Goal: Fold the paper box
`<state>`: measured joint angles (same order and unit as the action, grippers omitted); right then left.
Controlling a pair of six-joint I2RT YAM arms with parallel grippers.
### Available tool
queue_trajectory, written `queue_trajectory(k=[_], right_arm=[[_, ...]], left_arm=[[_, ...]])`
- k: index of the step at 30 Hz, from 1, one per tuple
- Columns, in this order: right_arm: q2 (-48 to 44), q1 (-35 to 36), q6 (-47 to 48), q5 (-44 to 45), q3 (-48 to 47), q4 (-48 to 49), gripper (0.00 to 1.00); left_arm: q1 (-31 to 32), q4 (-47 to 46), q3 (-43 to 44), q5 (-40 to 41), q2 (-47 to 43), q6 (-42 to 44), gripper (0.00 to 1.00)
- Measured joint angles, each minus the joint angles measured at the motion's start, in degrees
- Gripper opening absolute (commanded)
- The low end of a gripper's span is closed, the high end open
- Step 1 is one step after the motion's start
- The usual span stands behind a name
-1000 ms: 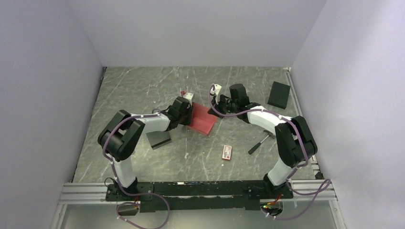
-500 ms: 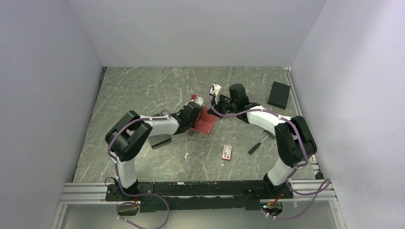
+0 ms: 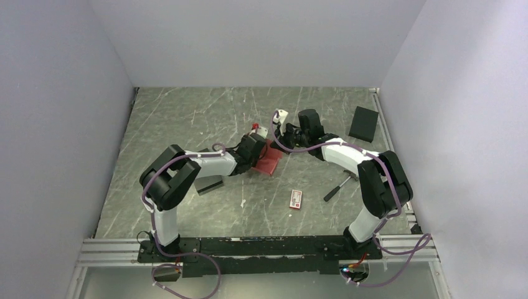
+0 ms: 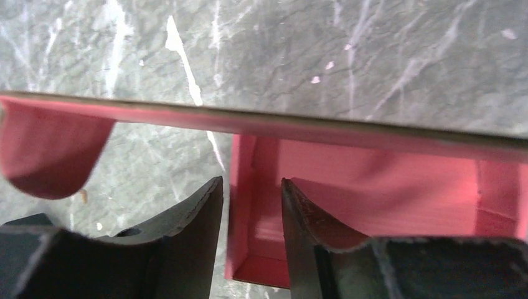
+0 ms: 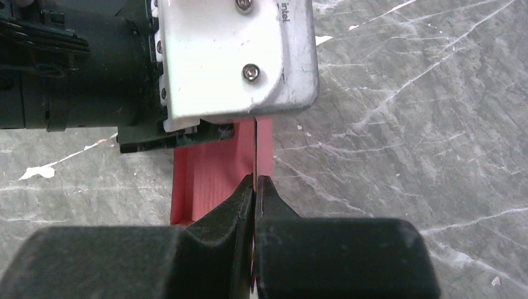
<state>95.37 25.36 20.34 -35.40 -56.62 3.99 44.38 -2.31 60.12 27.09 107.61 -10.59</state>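
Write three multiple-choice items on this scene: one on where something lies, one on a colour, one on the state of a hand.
1. Where does the black box lie?
A. near the far right edge of the table
B. in the middle of the table
C. at the near left corner

2. What colour is the paper box?
A. blue
B. red-pink
C. white

3. In what state is the right hand?
A. wide open in the air
B. shut on a wall of the paper box
C. shut on nothing

Answers:
1 A: the top view shows it far to the right, apart from both arms.
2 B: both wrist views show red-pink card.
3 B: the right wrist view shows its fingers pinched on a thin upright wall.
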Motion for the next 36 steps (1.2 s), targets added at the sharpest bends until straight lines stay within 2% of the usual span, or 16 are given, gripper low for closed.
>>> queue_trajectory(k=[10,17,21,26,33,36], right_arm=[[0.2,0.1,0.0,0.2,-0.2,0.0,0.04],[0.4,0.2,0.1,0.2,-0.9,-1.3,0.14],[1.3,0.3,0.9,0.2,-0.9,-3.5,0.23],[1.6,0.3,2.8,0.2,-1.3,-6.9,0.39],[1.5,0.3,5.8,-0.3,-4.0,-10.9,0.6],[1.3,0.0,6.8,-1.6,-5.1,-12.9,0.67]], left_arm=[[-1.3,4.2,0.1,-8.0,-5.2,-4.2,0.51],[-4.0,3.8,-5.0,-14.9,-16.4,-8.4,0.56],[-7.8,2.1,-10.7,-20.6,-22.6,-10.8,0.57],[-15.3,-2.3,-20.2,-29.3,-29.1,-14.6,0.65],[-22.6,-7.7,-25.0,-38.1,-31.9,-19.5,0.64],[-24.3,-10.4,-25.1,-40.2,-31.9,-21.6,0.59]])
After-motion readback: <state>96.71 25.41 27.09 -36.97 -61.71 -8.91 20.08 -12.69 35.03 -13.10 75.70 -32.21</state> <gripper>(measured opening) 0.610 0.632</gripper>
